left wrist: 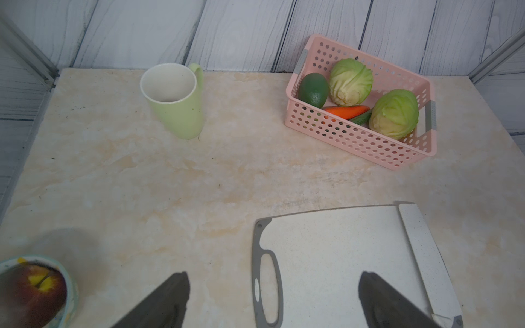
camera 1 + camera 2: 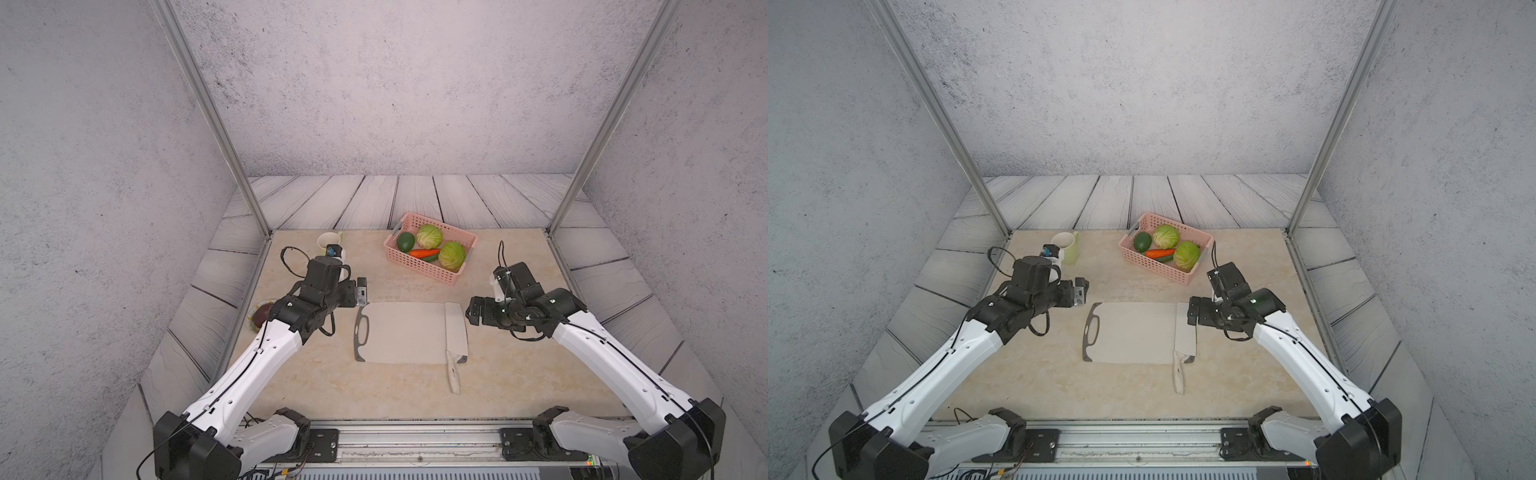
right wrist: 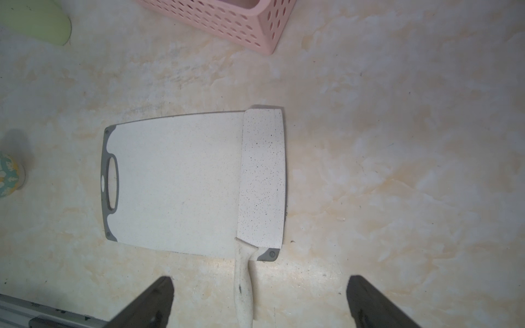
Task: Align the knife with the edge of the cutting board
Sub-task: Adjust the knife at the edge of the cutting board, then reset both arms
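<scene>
On the surface (image 2: 316, 386), the cutting board (image 2: 401, 332) lies flat between my two tools. The knife (image 2: 456, 328) lies along the board's end close by my right tool (image 3: 260, 281), its handle (image 3: 243, 286) poking off. It looks stiff, light and slippery, so I would pinch the handle. My right tool and left tool (image 1: 274, 274) are both wide, holding nothing.

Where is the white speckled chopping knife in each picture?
Top view: cream-white cleaver knife, lower middle, on the end of the grey-beige cutting board.
Top view: knife, lower middle too.
Left wrist: only the blade, on the board's end.
Right wrist: whole knife, handle off the board.
Shared landmark: pink holed plastic basket.
</scene>
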Available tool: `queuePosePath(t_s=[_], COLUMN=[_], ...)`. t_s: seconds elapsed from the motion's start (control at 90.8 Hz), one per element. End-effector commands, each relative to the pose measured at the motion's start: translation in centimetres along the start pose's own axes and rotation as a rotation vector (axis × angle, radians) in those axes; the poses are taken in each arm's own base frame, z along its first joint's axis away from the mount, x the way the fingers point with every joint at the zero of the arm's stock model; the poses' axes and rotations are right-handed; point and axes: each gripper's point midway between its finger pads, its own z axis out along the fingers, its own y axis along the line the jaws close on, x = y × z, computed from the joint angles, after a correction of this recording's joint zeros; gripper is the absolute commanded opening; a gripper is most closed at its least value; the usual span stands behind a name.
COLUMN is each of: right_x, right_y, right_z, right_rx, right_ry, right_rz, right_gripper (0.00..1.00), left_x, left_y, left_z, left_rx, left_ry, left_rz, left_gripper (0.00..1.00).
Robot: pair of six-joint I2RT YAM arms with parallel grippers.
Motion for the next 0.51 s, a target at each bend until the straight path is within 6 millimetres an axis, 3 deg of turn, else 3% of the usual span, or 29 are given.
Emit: queuePosePath(t_s=[0.0, 0.22, 0.495], right_x=[-0.4, -2.2, -4.8], right_y=[-0.3, -3.0, -6.2], right_z=[-0.4, 0.4, 0.4], right_rx=[-0.024, 0.006, 0.035], right_ry=[0.01, -0.017, -0.12], right_rz=[-0.004, 0.089, 0.144], right_gripper=[0.99, 0.99, 0.99], left_x=[-1.0, -1.0, -0.9], left_y=[1.6, 5.0, 7.1], left_z=[-0.3, -0.4, 0.6], left_rx=[-0.065, -0.18, -0.17], left_ry=[-0.019, -0.03, -0.032], left_rz=[-0.039, -0.103, -0.192], left_gripper=[0.98, 0.98, 0.98])
